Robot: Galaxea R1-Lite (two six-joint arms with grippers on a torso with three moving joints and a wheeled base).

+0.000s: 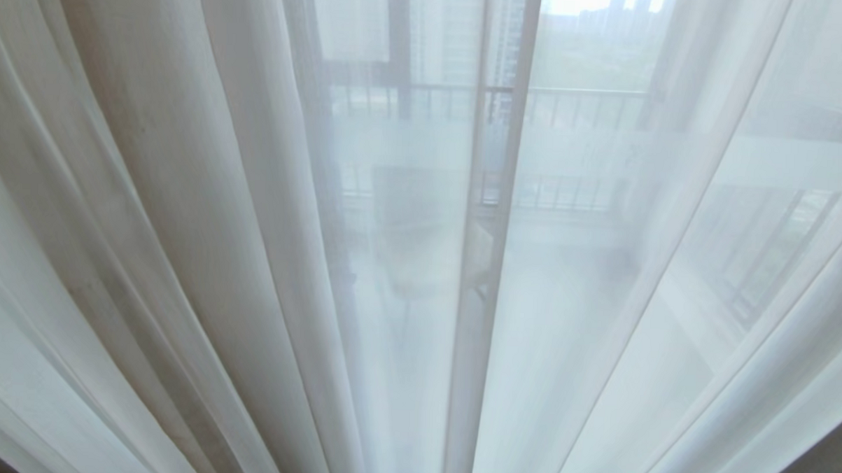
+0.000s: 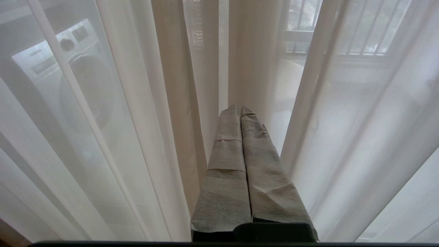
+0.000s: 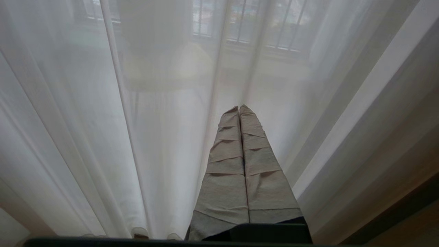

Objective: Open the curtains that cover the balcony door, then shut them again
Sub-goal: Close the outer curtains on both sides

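Head view: thin white see-through sheer curtains (image 1: 419,299) hang shut in soft vertical pleats across the dark-framed glass balcony door (image 1: 498,127); neither arm shows. Opening not started, I judge.

Left wrist view: my left gripper (image 2: 239,109), tape-wrapped jaws pressed together, empty, near the folds.

Right wrist view: right gripper (image 3: 239,109) likewise. Next: spread jaws, pinch 1 pleat.
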